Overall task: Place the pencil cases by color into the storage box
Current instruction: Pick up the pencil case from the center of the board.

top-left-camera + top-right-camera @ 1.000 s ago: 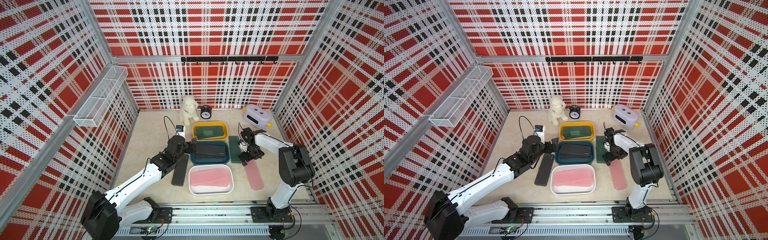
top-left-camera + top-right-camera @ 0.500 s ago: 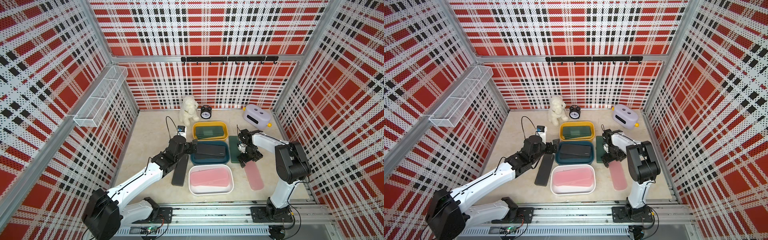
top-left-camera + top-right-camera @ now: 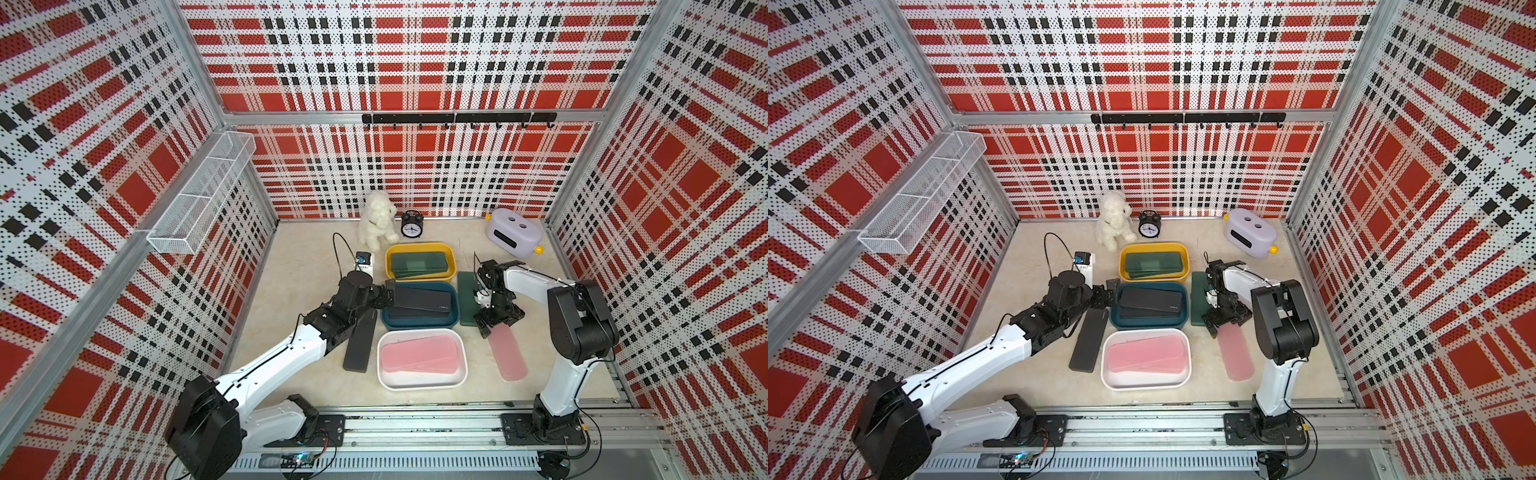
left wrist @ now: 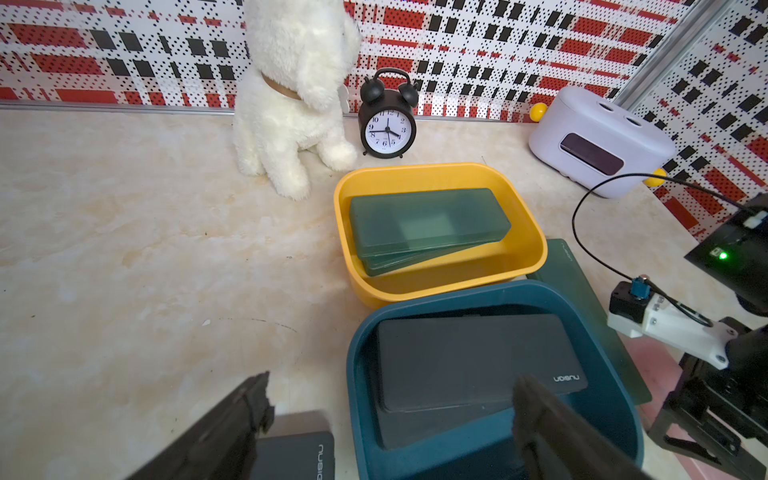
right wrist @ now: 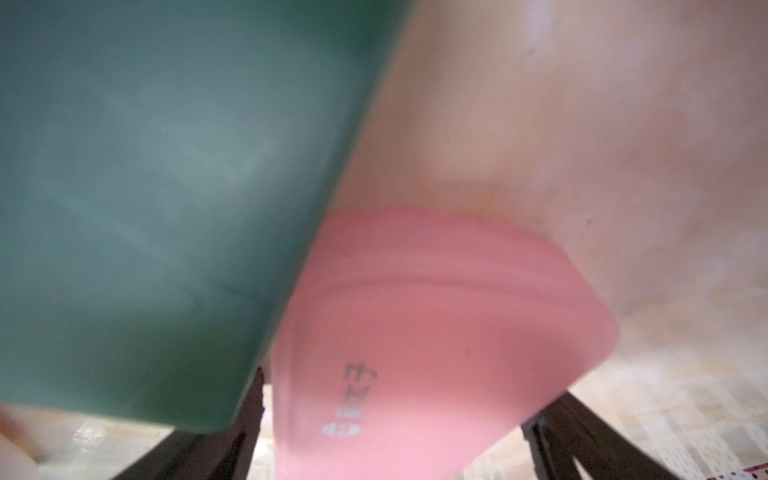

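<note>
Sinking lower, the right gripper [image 3: 498, 326] now straddles the loose pink case [image 3: 507, 357], jaws wide, its pickup seemingly next; the left gripper [image 3: 384, 296] gapes too.

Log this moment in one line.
left tool open over blue tub rim | right tool open astride loose pink case | also loose: black case, green case

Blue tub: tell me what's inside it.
The dark blue tub holds two stacked cases, the upper black case skewed over the lower black case. They cover most of its floor; anything beneath them is hidden.
</note>
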Available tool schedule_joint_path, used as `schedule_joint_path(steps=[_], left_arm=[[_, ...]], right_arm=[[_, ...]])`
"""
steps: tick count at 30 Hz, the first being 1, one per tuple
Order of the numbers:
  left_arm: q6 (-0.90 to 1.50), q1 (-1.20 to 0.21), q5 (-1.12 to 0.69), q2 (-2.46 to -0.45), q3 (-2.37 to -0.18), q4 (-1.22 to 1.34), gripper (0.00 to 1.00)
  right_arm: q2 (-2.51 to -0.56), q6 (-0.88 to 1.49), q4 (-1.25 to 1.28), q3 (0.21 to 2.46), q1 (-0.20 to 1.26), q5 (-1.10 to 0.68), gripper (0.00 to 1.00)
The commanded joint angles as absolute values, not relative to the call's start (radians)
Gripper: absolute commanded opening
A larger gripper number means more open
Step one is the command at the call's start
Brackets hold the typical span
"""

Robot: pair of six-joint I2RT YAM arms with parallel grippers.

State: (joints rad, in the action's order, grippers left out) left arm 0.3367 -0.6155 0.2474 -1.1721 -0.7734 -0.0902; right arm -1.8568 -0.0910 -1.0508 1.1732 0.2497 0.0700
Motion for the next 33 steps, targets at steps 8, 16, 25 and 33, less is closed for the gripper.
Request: schedule_joint_path(steps=[8, 16, 25, 33], left_arm=[[0.35, -0.607, 0.25, -1.177, -0.79, -0.078, 0.95], [0.353, -0.607, 0.28, -1.142, -0.781, -0.074, 0.94], [0.36, -0.607, 0.299, -1.13, -0.772, -0.053, 0.94], [0.353, -0.607, 0.311, -1.131, -0.786, -0.051, 0.95]], right_arm=[[-1.845, -0.127, -1.042, 1.162, 0.208, 0.121, 0.7], [-1.78, -0.162, -1.051, 1.177, 0.206, 0.144, 0.63], [-1.635, -0.221, -1.088, 1.243, 0.226, 0.112, 0.61], [-1.576, -0.259, -1.117, 1.303, 0.321, 0.097, 0.61]])
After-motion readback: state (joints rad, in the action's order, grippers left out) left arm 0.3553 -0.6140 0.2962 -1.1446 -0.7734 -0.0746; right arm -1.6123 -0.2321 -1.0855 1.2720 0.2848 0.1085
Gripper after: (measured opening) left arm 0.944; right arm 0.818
